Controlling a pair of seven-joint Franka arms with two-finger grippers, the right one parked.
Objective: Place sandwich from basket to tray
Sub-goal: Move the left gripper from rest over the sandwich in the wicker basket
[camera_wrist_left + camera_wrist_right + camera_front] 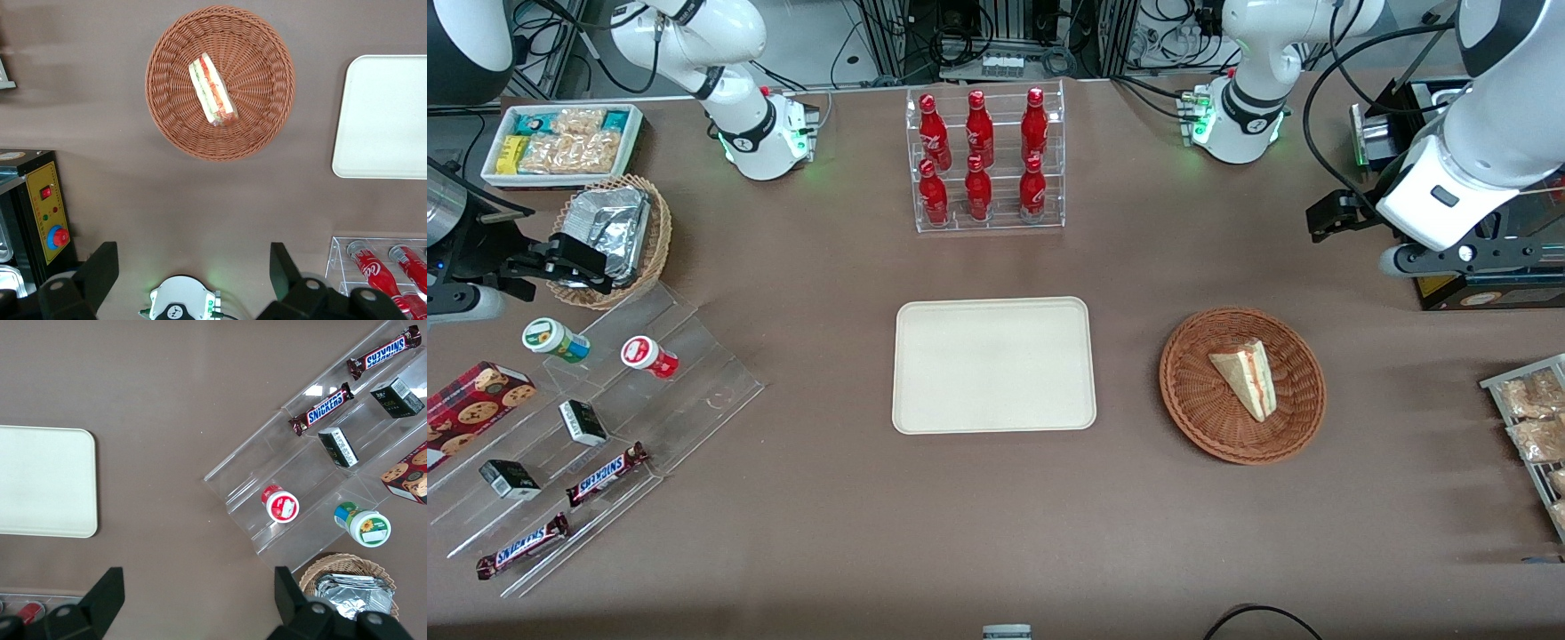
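The sandwich [1247, 376] [212, 92], a pale bread wedge with red and green filling, lies in the reddish-brown wicker basket [1196, 391] [260, 80]. Beside the basket, toward the parked arm's end, the cream-white tray [994, 364] [387, 120] [40, 480] lies with nothing on it. My left gripper [1321, 220] [193, 267] hangs high over the table, farther from the front camera than the basket and toward the working arm's end. It is open, with a white robot base and some bare table showing between its black fingers [100, 267].
A clear rack of red bottles [983, 160] stands farther back than the tray. A black control box [1485, 284] [40, 207] and a wire rack of snack packs [1534, 427] sit at the working arm's end. A foil-pack basket [618, 236] and acrylic snack steps [605, 418] sit at the parked arm's end.
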